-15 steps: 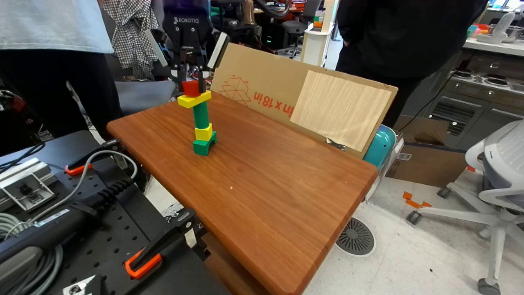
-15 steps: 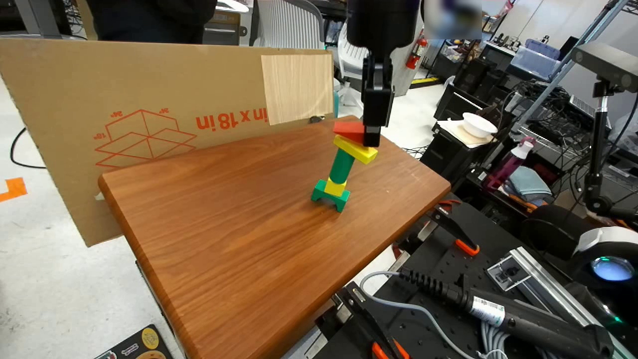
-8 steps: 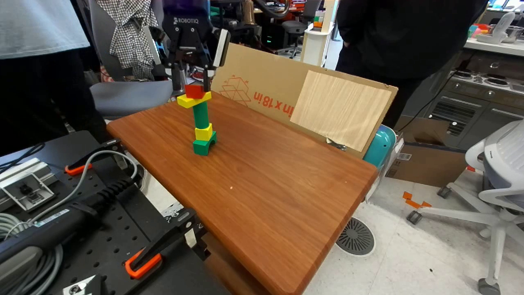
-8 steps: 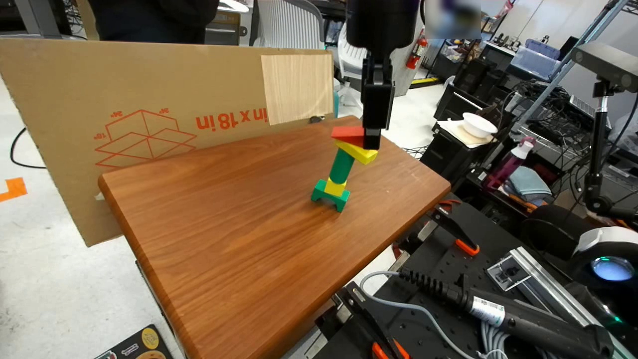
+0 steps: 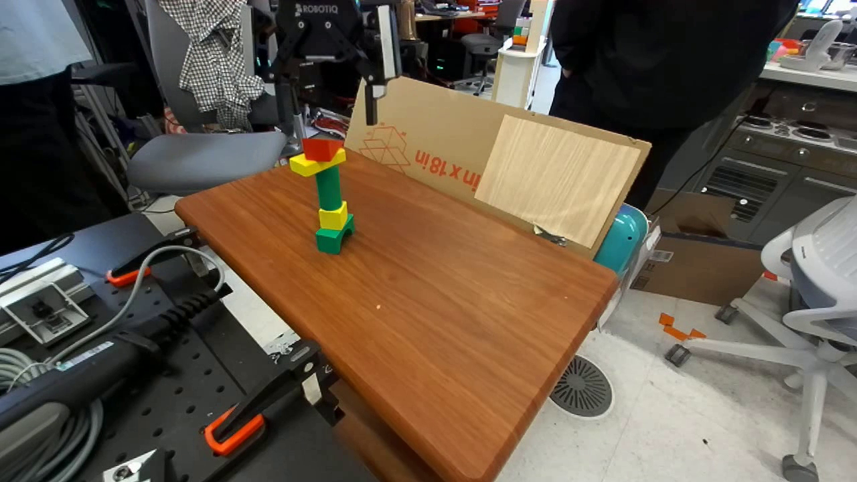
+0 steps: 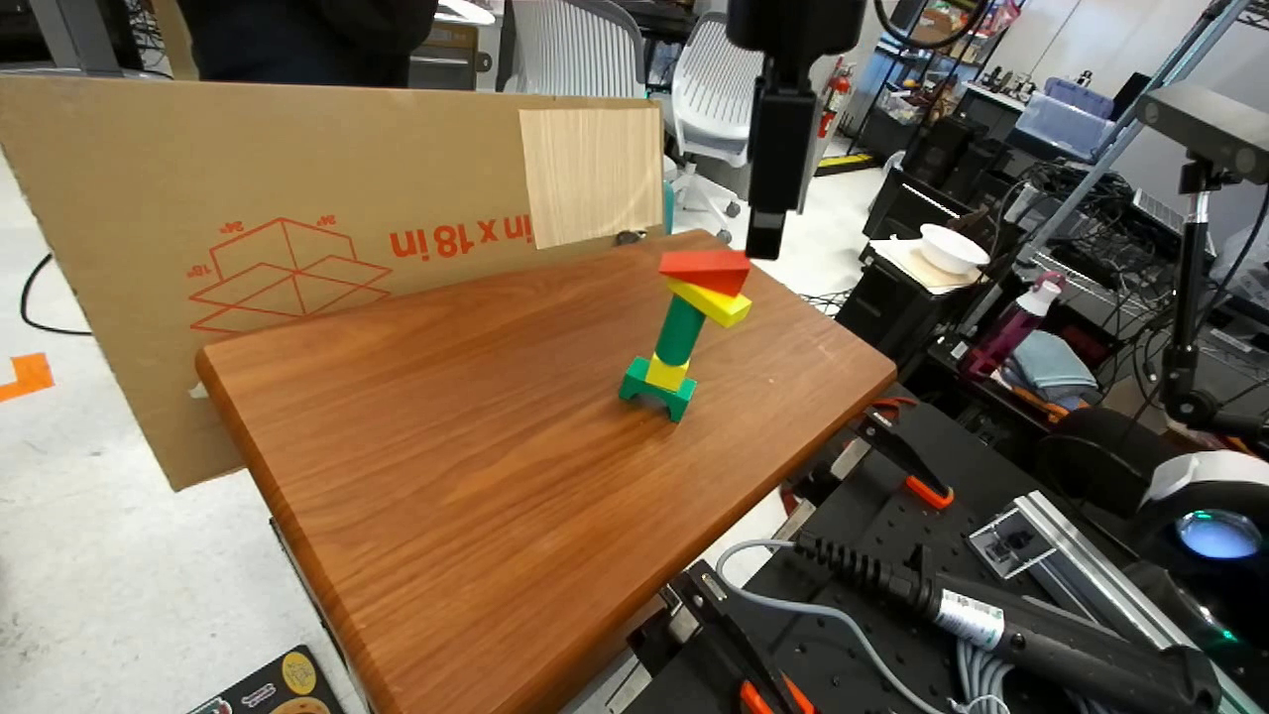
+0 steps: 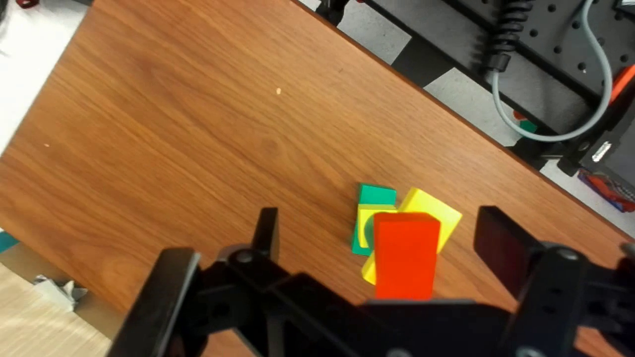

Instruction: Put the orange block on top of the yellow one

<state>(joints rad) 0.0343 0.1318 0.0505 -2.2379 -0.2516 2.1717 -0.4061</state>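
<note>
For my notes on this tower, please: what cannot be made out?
Orange block, wrist view: lower end, hidden by the hand.
Upper yellow block, wrist view: middle, hidden by the orange block.
Pale-shirted person, in an exterior view: head, cut off by the top edge.

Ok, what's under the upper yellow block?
The green cylinder, then the lower yellow block and the green arched block on the table. The contact face between the green cylinder and the upper yellow block is covered.

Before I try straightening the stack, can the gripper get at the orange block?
Probably yes: the gripper hangs open above the orange block, with nothing visible in the way.
</note>
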